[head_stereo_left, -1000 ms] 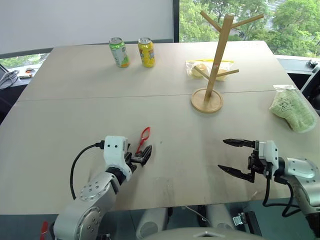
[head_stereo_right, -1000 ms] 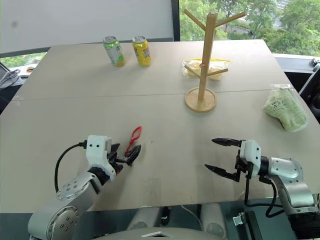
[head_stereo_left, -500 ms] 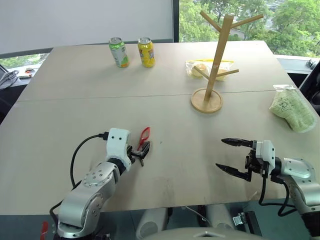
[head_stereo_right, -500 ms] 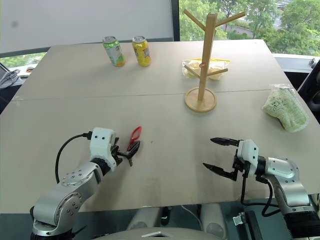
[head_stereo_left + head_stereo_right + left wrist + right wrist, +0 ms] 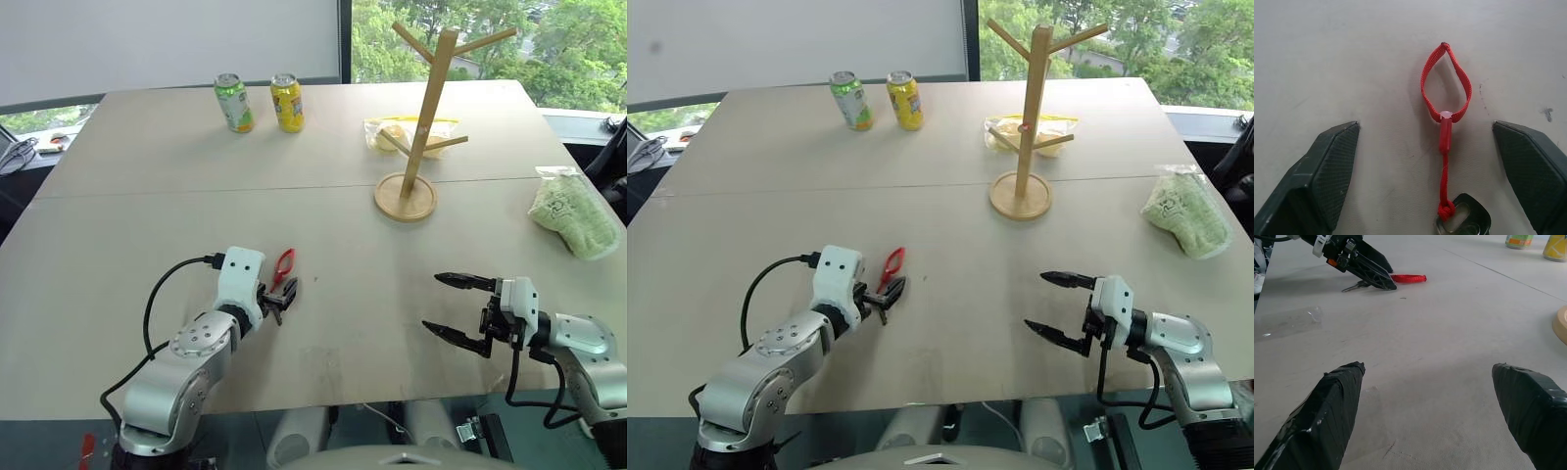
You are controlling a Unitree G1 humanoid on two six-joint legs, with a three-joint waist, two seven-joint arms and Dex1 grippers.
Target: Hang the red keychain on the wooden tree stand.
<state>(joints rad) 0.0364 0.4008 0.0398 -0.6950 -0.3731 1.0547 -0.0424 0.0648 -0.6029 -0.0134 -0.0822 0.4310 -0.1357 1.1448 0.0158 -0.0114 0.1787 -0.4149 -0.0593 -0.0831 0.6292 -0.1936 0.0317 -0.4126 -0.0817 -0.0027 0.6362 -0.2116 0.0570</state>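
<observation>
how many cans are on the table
2. The green can and the yellow can stand side by side at the far side of the table, the green one to the left. None seem hidden.

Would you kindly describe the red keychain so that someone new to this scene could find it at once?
On the big pale table, look near the front edge on the robot's left, where the left gripper stands open. The red keychain lies flat between its fingers: a thin red teardrop loop with a small dark key. It is the only red thing on the table, far from the cans.
</observation>
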